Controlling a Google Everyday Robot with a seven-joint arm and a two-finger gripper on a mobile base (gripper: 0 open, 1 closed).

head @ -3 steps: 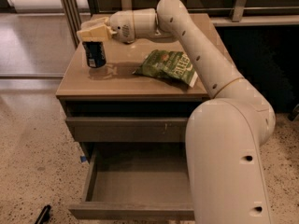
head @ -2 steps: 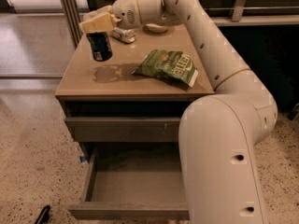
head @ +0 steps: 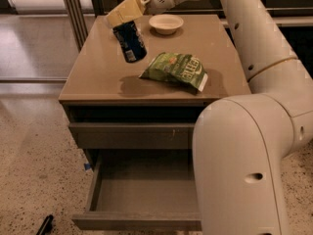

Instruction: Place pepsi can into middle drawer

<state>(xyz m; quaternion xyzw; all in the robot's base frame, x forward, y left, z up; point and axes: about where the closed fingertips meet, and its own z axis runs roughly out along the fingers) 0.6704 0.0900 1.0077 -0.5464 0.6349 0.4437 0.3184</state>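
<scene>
The pepsi can (head: 130,41), dark blue with white lettering, hangs tilted in the air above the cabinet top (head: 93,72). My gripper (head: 124,12), with pale yellow fingers (head: 119,15), is shut on the can's upper end at the top left of the camera view. The middle drawer (head: 139,195) is pulled open below, with a plain grey base and nothing in it. My arm's large white link (head: 239,170) covers the drawer's right part.
A green chip bag (head: 177,70) lies on the cabinet top right of the can. A white bowl (head: 166,22) stands at the back. A closed drawer face (head: 129,135) with small scratches sits above the open drawer. A black object (head: 45,224) lies on the floor.
My gripper has lifted the pepsi can off the cabinet top. The can now hangs tilted in the air. My arm has moved, bringing the white bowl into sight.
</scene>
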